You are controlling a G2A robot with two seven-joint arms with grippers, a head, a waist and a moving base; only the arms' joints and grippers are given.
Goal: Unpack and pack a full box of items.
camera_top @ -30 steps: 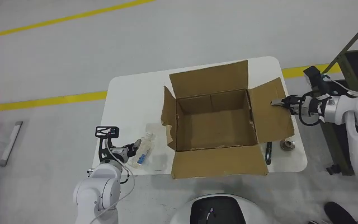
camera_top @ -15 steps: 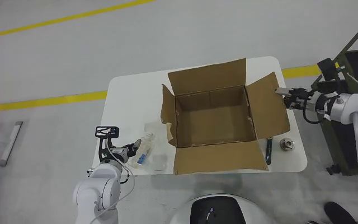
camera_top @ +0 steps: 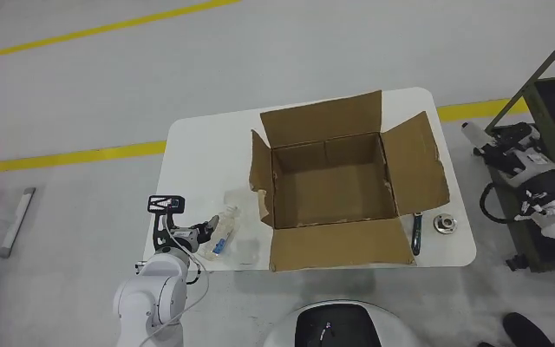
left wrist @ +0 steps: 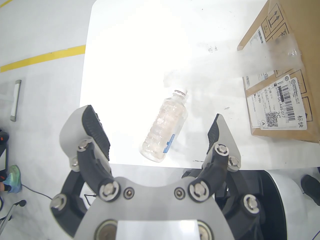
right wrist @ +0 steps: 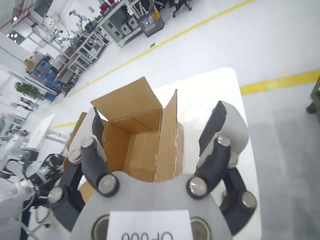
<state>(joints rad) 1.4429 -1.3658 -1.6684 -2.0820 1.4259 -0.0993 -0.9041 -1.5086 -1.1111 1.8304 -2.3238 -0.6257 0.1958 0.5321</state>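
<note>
An open cardboard box [camera_top: 329,186] stands in the middle of the white table [camera_top: 208,147], all flaps spread and its inside bare. A clear plastic bottle [camera_top: 224,232] lies on its side near the table's front left corner. My left gripper [left wrist: 155,121] hovers open at the table's edge, with the bottle [left wrist: 166,128] lying on the table between and beyond its fingers, untouched. My right gripper [right wrist: 160,123] is open and holds nothing, off the table's right side, looking back at the box [right wrist: 140,136]. The right arm [camera_top: 512,152] stands past the table's right edge.
A small round metal part [camera_top: 445,224] and a dark slim tool [camera_top: 416,236] lie on the table by the box's front right corner. A dark green frame [camera_top: 529,87] stands right of the table. Bare table lies left of the box.
My right gripper has left the box's right flap and drawn back off the table to the right. The flap now stands a little raised. The left arm and the bottle have not moved.
</note>
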